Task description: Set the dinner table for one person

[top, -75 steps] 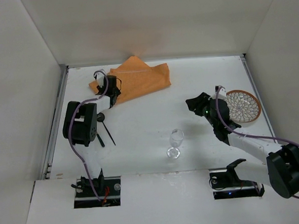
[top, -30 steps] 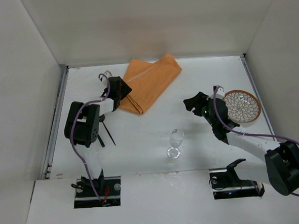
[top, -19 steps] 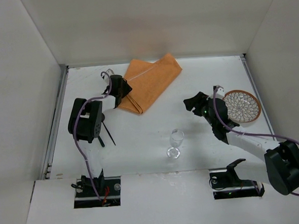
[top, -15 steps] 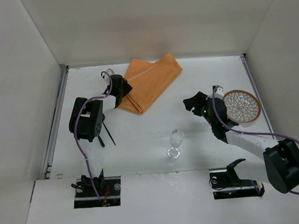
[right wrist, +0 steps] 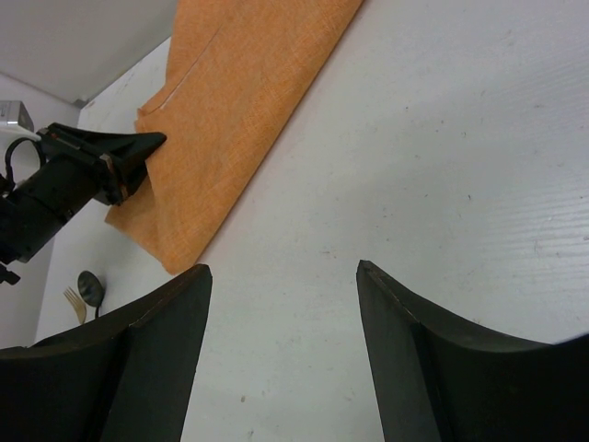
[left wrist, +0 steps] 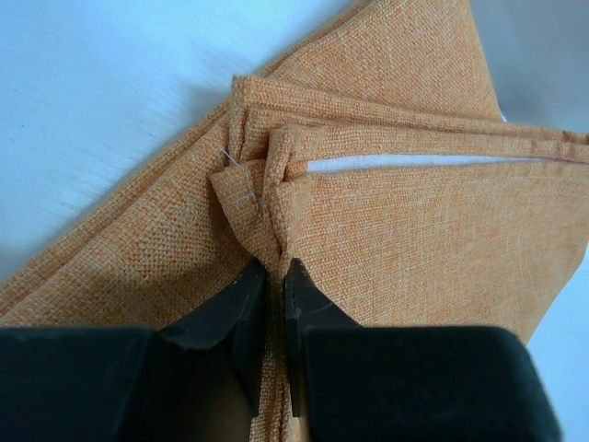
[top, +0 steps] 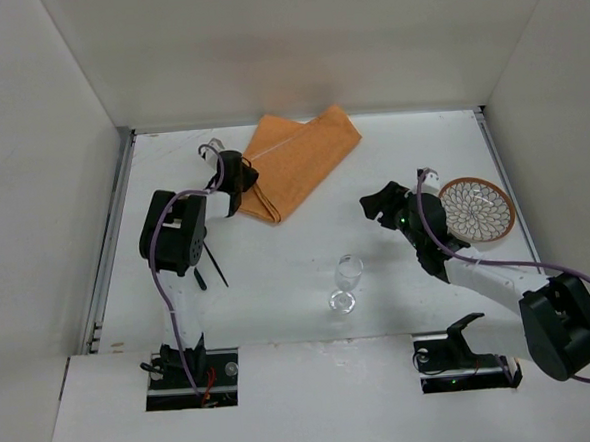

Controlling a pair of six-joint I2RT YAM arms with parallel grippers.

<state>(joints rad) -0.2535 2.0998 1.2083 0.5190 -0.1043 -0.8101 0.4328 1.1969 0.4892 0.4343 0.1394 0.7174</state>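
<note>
The orange placemat (top: 296, 161) lies folded in a slanting strip at the back of the white dinner table (top: 411, 144). My left gripper (top: 244, 174) is at its near left edge. In the left wrist view the gripper (left wrist: 276, 267) is shut on a bunched fold of the placemat (left wrist: 414, 230). My right gripper (top: 374, 204) hovers open over bare table right of centre, nothing between its fingers (right wrist: 166, 322). The right wrist view looks toward the placemat (right wrist: 239, 101) and the left gripper (right wrist: 129, 152).
A clear wine glass (top: 347, 280) stands near the table's front middle. A patterned brown-rimmed plate (top: 480, 210) lies at the right, beside the right arm. Dark cutlery (top: 209, 256) lies at the left near the left arm. Metal rails (top: 111, 242) line the sides.
The placemat was swung from a spread heap into a diagonal folded strip. In the last second the left gripper shifted slightly at its edge and closed on the fold. The right arm barely moved.
</note>
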